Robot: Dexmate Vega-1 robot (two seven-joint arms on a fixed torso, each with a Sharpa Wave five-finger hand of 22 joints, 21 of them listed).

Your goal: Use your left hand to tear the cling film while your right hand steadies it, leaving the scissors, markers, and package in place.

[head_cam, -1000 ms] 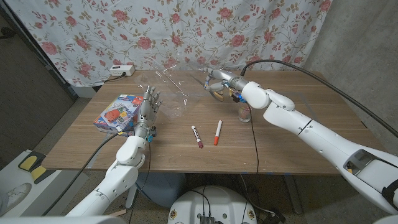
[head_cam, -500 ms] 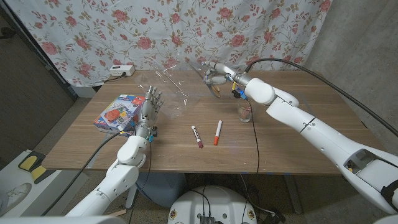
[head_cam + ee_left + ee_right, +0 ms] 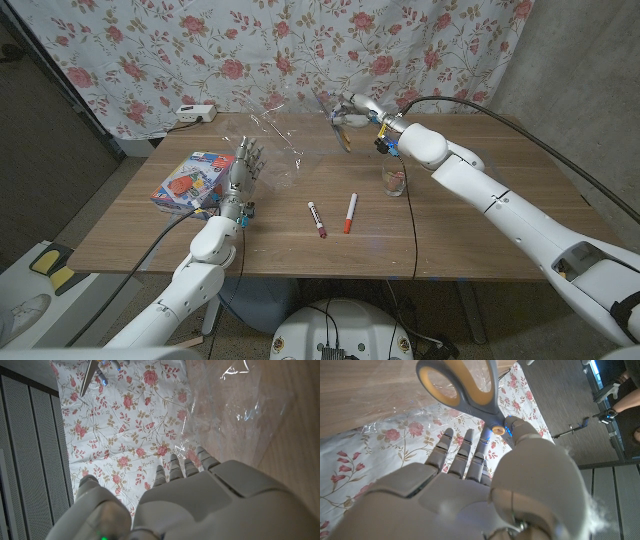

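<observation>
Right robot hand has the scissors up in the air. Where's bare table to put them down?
Bare wood lies right of the glass, and along the near edge below the markers. The far middle is crowded: cling film spreads there, between the left robot hand and the right robot hand holding the scissors. The package fills the left side.

- 2 red-capped white markers (image 3: 317,218) (image 3: 350,212), side by side near clear drinking glass (image 3: 394,181)
- 1 grey-and-yellow scissors (image 3: 338,130)
- 1 clear crinkled cling film sheet (image 3: 270,140)
- 1 blue-red package (image 3: 188,183)
- 1 glass

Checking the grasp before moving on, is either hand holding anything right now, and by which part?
The right hand holds the scissors near the pivot, just below the handle loops. The left hand holds nothing, fingers apart beside the cling film.
</observation>
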